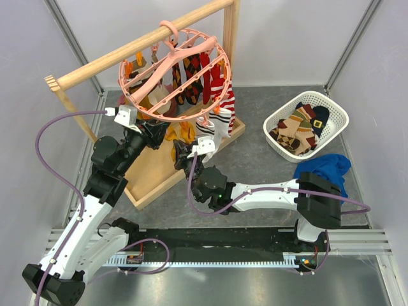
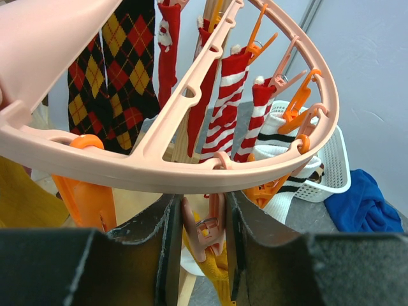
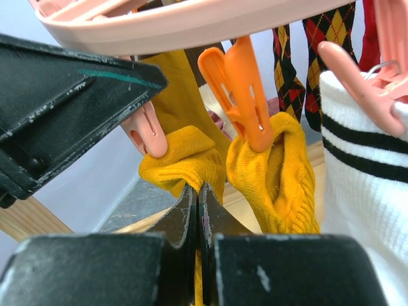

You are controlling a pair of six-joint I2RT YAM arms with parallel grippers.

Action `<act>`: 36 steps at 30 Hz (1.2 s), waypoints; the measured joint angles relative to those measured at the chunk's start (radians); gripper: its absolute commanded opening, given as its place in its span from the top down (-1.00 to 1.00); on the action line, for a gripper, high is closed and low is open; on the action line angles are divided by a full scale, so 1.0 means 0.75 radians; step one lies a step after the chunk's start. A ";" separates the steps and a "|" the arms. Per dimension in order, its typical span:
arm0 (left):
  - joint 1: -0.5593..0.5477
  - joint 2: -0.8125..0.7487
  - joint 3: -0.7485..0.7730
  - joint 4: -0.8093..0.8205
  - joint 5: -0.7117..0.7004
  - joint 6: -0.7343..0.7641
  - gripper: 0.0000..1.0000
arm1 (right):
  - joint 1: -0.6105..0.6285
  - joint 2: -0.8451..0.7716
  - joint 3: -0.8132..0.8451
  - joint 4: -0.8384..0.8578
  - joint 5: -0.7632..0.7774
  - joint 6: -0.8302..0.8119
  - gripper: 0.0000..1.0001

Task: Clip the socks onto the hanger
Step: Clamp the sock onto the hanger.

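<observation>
Well past the start, by the look of it. Up on the hanger [image 1: 169,64], hooked over the wooden rail [image 1: 127,54] above the desk [image 1: 258,150]: argyle socks [image 2: 127,70], red-striped socks [image 2: 223,102], a white sock [image 3: 363,166] with black bands, and a pegged mustard sock [image 3: 274,166] under an orange clip [image 3: 242,95]. Now working on the next one: squeezing a pink clip [image 2: 205,233] with the left hand [image 2: 201,204], one finger pressed on each side, just below the ring. Pinching the loose mustard sock [image 3: 185,159] with the right hand [image 3: 196,191], fingers closed tight on the fabric, cuff held right at that clip's mouth. Touching the cloth at the tip, yes, but biting it? Cannot tell from here. Plenty left too: a heap of patterned socks [image 1: 296,131] waiting in the white basket [image 1: 331,103] at the right, well apart from the hanger, with a blue cloth [image 1: 328,164] just beside it. Hard to count that heap, piled one over another. Hard to count free clips as well, with the far side of the ring screened by hanging socks and the broad crossbar. And from above, both hands just below the ring's lower edge, black fingers in sight.
</observation>
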 measured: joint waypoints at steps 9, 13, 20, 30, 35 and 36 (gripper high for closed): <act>0.000 0.000 0.000 0.000 -0.001 -0.002 0.97 | 0.000 -0.055 -0.037 -0.014 -0.052 0.106 1.00; 0.000 0.000 -0.001 0.000 0.000 -0.004 0.97 | 0.000 -0.056 -0.037 -0.021 -0.068 0.128 1.00; 0.000 0.000 -0.001 0.000 0.000 -0.011 0.75 | 0.000 -0.056 -0.037 -0.026 -0.084 0.140 1.00; 0.001 0.000 -0.013 -0.042 0.001 -0.026 -0.39 | 0.000 -0.056 -0.037 -0.026 -0.084 0.133 1.00; 0.001 0.000 -0.022 -0.070 0.002 -0.029 -0.56 | 0.000 -0.056 -0.037 -0.024 -0.090 0.118 0.78; 0.001 -0.001 -0.022 -0.071 0.002 -0.030 -0.62 | 0.000 -0.056 -0.037 -0.024 -0.092 0.113 0.64</act>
